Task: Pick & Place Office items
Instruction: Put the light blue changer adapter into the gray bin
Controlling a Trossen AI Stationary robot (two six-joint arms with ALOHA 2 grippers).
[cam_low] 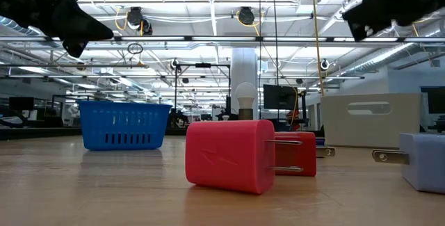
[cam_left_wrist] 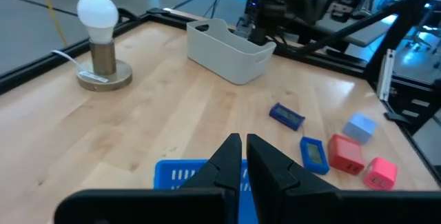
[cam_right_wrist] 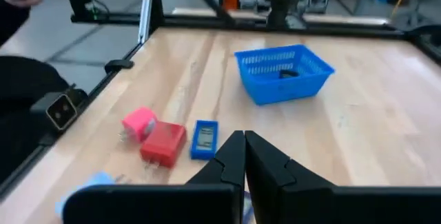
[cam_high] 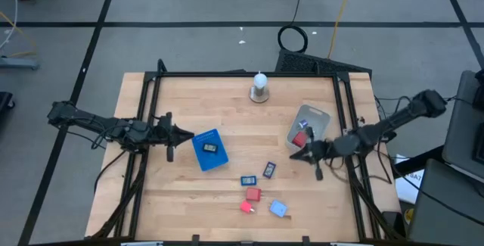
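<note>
1. Red block (cam_high: 252, 194) lies in the loose cluster at the near middle of the table (cam_high: 227, 102), close to the pink block (cam_high: 246, 207).
2. Left jaws hover together and empty beside the blue basket (cam_high: 200, 140). Right jaws, also together and empty, hang by the grey container (cam_high: 318, 115).
3. The next pick probably comes from that cluster. Part the jaws before descending, come straight down, and straddle one piece without nudging its neighbour.
4. Loose pieces: one red, one pink, one light-blue block (cam_high: 277, 209), and two dark blue rectangles (cam_high: 248, 179) (cam_high: 269, 169).
5. Already placed: one red piece (cam_high: 300, 140) in the container, one dark piece (cam_high: 211, 148) in the basket.
</note>
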